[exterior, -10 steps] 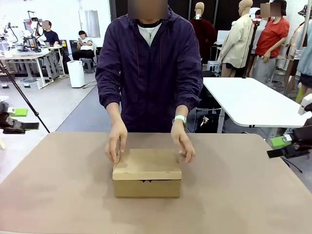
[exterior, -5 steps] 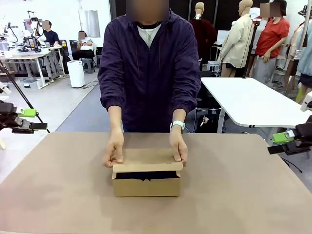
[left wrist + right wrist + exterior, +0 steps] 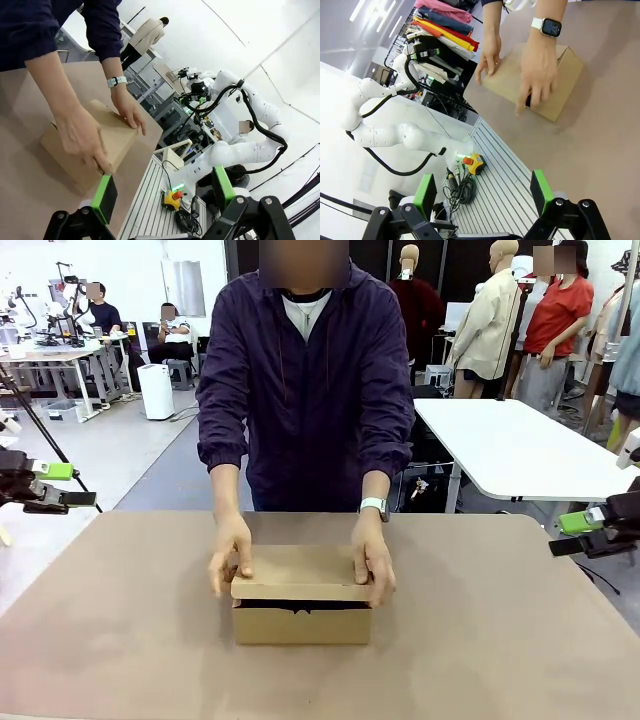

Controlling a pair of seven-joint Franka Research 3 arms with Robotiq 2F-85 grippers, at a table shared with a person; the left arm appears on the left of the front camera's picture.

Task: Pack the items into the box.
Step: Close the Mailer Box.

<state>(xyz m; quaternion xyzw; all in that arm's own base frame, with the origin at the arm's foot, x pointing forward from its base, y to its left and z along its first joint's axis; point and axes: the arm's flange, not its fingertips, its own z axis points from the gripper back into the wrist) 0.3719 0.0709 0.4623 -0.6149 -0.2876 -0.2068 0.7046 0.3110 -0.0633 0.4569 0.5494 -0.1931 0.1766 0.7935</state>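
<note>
The brown cardboard box stands mid-table, in front of the person. Both of the person's hands press on its flap lid, one at each side. A thin dark gap shows under the lid's front edge. The items are hidden. My left gripper hovers open off the table's left edge, far from the box. My right gripper hovers open at the right edge, equally far away. Nothing is between the fingers of the left gripper or those of the right. The box lies beyond them.
Brown tabletop stretches bare on both sides of the box. A white table stands behind at the right. In the wrist views, a slatted metal base with a yellow stop button lies below the table edge.
The person raised the lid a little, showing a dark inside, and now pushes it back down. My left gripper shifted slightly at first; both now hold still and open.
</note>
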